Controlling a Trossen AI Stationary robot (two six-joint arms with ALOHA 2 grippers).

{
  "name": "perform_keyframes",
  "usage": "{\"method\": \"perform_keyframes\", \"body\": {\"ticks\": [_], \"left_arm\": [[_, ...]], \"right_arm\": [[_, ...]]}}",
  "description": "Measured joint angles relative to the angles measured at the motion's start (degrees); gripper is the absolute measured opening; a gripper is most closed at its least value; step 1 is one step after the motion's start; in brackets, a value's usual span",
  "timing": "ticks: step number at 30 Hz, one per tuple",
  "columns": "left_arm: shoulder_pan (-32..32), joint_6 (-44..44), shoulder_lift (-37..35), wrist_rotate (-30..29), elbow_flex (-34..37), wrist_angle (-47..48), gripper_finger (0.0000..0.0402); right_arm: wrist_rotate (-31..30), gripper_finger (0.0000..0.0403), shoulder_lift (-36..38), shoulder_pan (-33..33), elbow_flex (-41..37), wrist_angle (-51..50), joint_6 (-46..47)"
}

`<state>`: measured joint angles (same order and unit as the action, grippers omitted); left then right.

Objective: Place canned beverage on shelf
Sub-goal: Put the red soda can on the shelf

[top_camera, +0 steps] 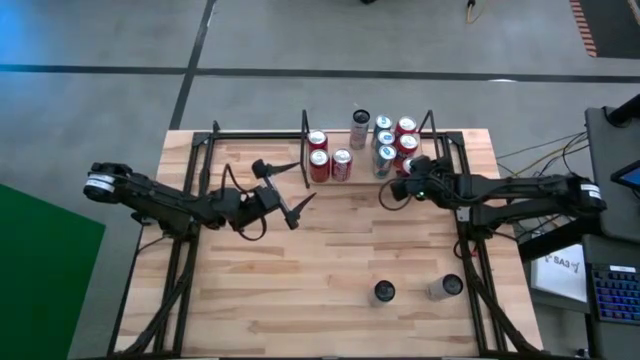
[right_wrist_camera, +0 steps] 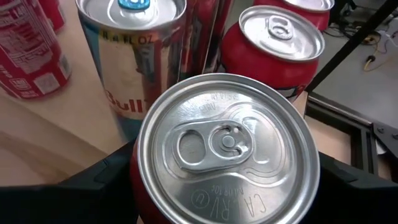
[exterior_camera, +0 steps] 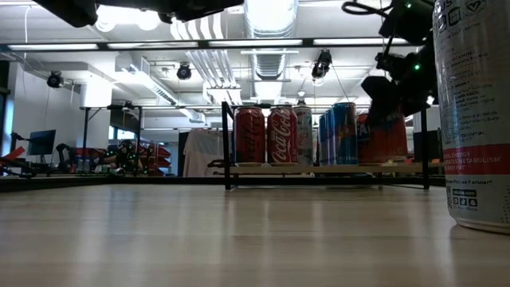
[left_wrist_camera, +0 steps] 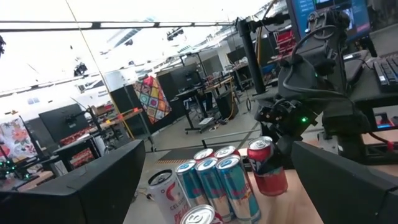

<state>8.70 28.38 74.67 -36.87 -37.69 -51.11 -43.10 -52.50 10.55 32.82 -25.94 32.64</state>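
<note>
The shelf (exterior_camera: pixel 319 168) stands at the table's far middle. On its board are red cans (top_camera: pixel 320 160), a silver can (top_camera: pixel 360 125), blue cans (top_camera: pixel 385 150) and more red cans (top_camera: pixel 407 135). My right gripper (top_camera: pixel 400 188) is at the shelf's right part, opening around a red canned beverage (left_wrist_camera: pixel 267 168) beside the blue cans. My left gripper (top_camera: pixel 303 183) hangs open above the table left of centre. It points toward the shelf and has nothing between its fingers. My right gripper is letting go of the red can's side wall (right_wrist_camera: pixel 140 180), its two fingers (right_wrist_camera: pixel 93 177) opening, one on each side just below the top rim. The fingers come from the table's right side, slanting down. The can leans a little; whether its bottom rests on the board, I cannot tell.
Two more cans (top_camera: pixel 384 292) (top_camera: pixel 445 288) stand on the table near its front edge, right of centre; one of them fills the low view's right side (exterior_camera: pixel 474 119). A black frame (top_camera: pixel 200 160) runs along the table's left and right sides. The middle of the tabletop (top_camera: pixel 330 240) is bare wood.
</note>
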Motion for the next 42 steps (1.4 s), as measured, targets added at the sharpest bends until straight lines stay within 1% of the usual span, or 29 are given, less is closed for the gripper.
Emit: {"method": "perform_keyframes", "body": {"ticks": [7, 18, 25, 33, 39, 42], "left_arm": [[-0.2, -1.2, 0.0, 0.0, 0.0, 1.2, 0.0389], [-0.2, -1.9, 0.1, 0.0, 0.0, 1.2, 0.0389], [-0.2, -1.9, 0.1, 0.0, 0.0, 1.2, 0.0389], [-0.2, -1.9, 0.1, 0.0, 0.0, 1.1, 0.0389], [-0.2, -1.9, 0.1, 0.0, 0.0, 1.0, 0.0389], [-0.2, -2.1, 0.1, -0.1, 0.0, 0.9, 0.0389]], "right_arm": [[-1.5, 0.0291, -2.8, 0.0, 0.0, 1.1, 0.5], [-2.0, 0.0293, -3.0, 0.3, -0.1, 1.3, 0.4], [-2.0, 0.0318, -3.0, 1.9, -0.1, 1.4, 0.4], [-1.9, 0.0323, -3.1, 2.2, -0.1, 1.5, -0.2], [-2.0, 0.032, -3.1, 2.3, -0.1, 3.0, 3.3], [-2.0, 0.0321, -3.1, 2.3, -0.1, 2.7, 3.6]]}}
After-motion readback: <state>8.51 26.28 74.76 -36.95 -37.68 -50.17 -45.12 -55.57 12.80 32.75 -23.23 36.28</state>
